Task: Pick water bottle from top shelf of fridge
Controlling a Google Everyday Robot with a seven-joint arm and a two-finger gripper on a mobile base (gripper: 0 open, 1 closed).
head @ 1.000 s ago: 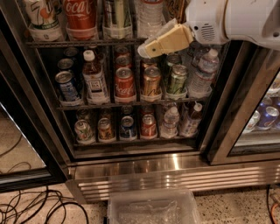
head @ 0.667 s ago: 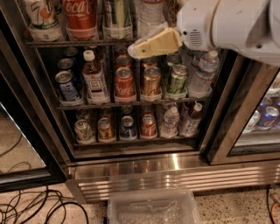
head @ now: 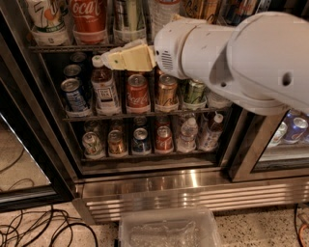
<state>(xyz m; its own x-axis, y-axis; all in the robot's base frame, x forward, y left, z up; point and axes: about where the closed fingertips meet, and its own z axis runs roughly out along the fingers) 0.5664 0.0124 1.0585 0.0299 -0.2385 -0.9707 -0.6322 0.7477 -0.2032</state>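
The fridge (head: 193,193) stands open in front of me, black-framed with a shiny steel louvered base. Its top shelf (head: 72,47) runs across the top of the camera view, fronted by translucent holders. The water bottle (head: 161,14) stands there, clear and ribbed, right of a red Coca-Cola bottle (head: 89,17). Its cap is cut off by the frame's top edge. My gripper (head: 111,60), tan-coloured on a big white arm (head: 231,53), points left just below the top shelf's front edge. It is below and left of the water bottle and holds nothing that I can see.
The middle shelf holds cans and a brown-drink bottle (head: 104,84); the bottom shelf holds cans, a small water bottle and another brown-drink bottle. A clear plastic bin (head: 169,229) sits on the floor in front. Cables (head: 43,226) lie at lower left. The arm hides the fridge's upper right.
The arm has swung left and closer to the camera. The gripper has moved left along the front of the top shelf, from under the water bottle to left of it.
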